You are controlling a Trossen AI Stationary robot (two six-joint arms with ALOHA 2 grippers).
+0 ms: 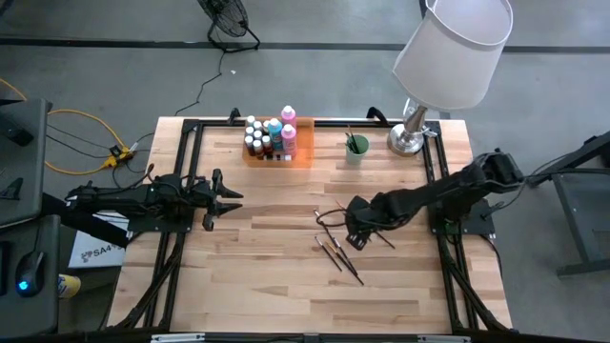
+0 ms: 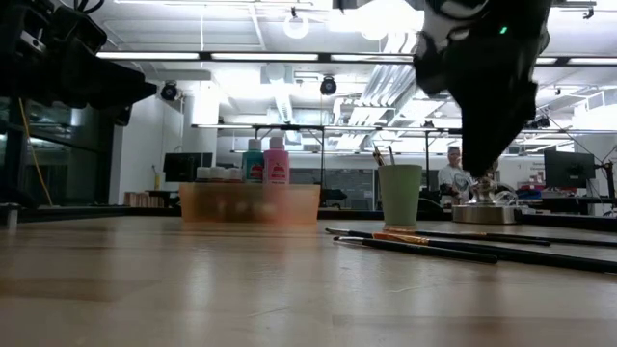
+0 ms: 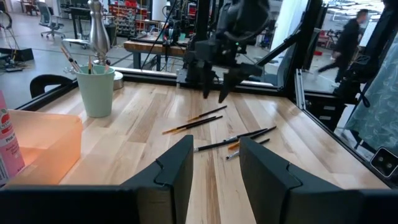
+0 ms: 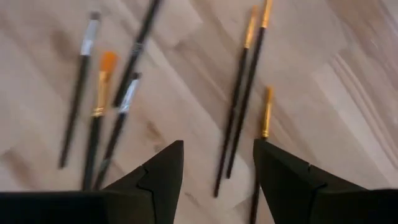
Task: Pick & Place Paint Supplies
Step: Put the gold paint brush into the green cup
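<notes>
The table is pale wood with a black frame along its edges. Everything below is placed against the orange tray, which sits at the table's far edge, a little left of centre.

A lamp with a white shade stands at the far edge well to the right of the tray. The left arm waits well to the front-left of the tray, near the table's left edge; its gripper points toward the middle, jaws partly apart with nothing between them, as the left wrist view shows. The right arm reaches in from the right, and its gripper hangs above the table well to the front-right of the tray, over loose brushes; its jaws stand apart and hold nothing.

A green cup stands just right of the tray with several brushes in it.

The bottles stand packed inside the tray, white-capped, pink and blue ones tallest.

The brushes lie scattered flat on the wood front-right of the tray, beneath and beside the right gripper
</notes>
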